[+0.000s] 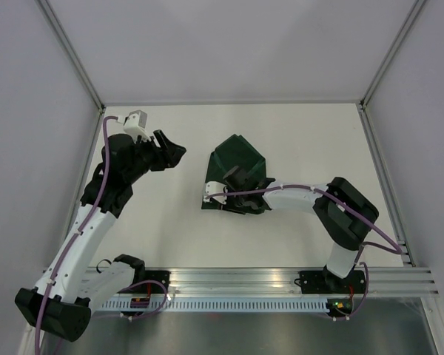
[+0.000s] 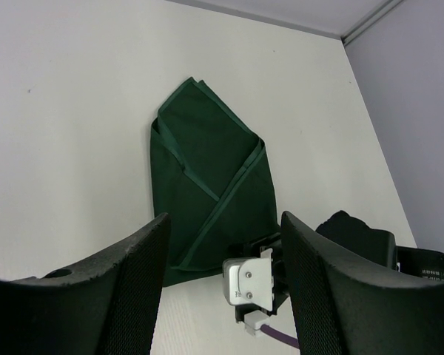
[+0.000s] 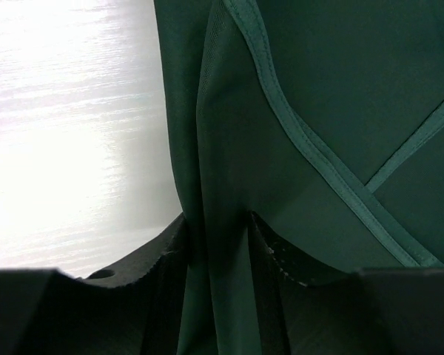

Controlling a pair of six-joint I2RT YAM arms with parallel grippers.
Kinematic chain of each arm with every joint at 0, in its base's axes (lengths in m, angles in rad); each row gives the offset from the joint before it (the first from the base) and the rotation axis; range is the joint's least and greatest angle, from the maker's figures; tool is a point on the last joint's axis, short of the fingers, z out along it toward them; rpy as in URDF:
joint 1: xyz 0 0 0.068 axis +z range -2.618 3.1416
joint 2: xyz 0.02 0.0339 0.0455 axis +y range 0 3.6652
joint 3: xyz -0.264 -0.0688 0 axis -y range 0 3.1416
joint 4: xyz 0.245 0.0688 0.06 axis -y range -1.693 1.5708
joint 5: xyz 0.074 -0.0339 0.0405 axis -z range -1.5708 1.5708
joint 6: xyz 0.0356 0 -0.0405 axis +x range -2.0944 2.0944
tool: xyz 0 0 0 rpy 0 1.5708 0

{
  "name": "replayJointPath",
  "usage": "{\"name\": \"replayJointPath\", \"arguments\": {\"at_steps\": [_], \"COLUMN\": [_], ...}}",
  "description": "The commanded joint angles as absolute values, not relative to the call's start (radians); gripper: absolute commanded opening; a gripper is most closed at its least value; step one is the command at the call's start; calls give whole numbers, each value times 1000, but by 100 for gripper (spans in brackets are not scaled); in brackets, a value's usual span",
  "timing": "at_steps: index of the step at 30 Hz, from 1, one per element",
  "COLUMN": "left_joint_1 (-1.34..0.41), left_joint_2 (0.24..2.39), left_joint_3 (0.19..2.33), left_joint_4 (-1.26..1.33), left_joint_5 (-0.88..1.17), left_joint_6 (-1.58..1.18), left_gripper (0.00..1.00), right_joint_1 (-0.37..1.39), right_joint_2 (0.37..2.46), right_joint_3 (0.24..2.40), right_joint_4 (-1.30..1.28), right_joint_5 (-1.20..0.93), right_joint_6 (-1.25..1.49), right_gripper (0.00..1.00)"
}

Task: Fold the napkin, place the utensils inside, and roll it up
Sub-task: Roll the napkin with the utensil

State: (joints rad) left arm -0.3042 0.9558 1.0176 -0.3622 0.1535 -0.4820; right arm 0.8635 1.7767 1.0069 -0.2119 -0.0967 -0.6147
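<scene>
The napkin [image 1: 237,154] lies folded near the middle of the white table [image 1: 303,140], an uneven pointed shape with hemmed edges crossing over its top layers. From the top camera, its edge nearest the arm bases is hidden under the right gripper [image 1: 233,194], and that view does not show how those jaws stand. The left wrist view shows the whole folded outline of the napkin [image 2: 207,148] except one corner, which is covered by the right arm's wrist block [image 2: 248,285].

Only the right wrist camera shows those jaws. The right gripper [image 3: 218,229] is closing on a raised ridge of the napkin [image 3: 340,89], with cloth pressed against both fingers [image 3: 155,259]. The rest of the cloth runs off that frame, and the table [image 3: 59,111] beside it is washed out by glare.

The left gripper [image 1: 170,151] is well apart from the napkin, on its left. In its own camera the left gripper [image 2: 223,218] stands wide and holds nothing, with the napkin visible beyond its fingers [image 2: 133,274].
</scene>
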Motion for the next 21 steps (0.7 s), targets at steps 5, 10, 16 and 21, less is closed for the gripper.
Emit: {"name": "replayJointPath", "arguments": {"at_steps": [5,10,16,21], "left_joint_1": [-304,-305,-305,-313], "left_joint_2": [951,934,904,874], "left_joint_3": [1015,1009,966,908], "left_joint_4": [-330,-293,-226,-181], "left_joint_5": [215,242,293,293], "left_joint_6": [-430,-422,-399,-379], "left_gripper": [64,64,60,58], "right_joint_1": [812,793,735,697], "right_joint_2": [1859,1874,1905,1953], "right_joint_3": [1009,1017,1068,1136], "right_joint_4": [-336,-376,-468,-572], "right_joint_5": [-140,-181,-290,-379], "right_joint_6": [-629,-632,-638,-646], "right_gripper": [37,29,23,21]}}
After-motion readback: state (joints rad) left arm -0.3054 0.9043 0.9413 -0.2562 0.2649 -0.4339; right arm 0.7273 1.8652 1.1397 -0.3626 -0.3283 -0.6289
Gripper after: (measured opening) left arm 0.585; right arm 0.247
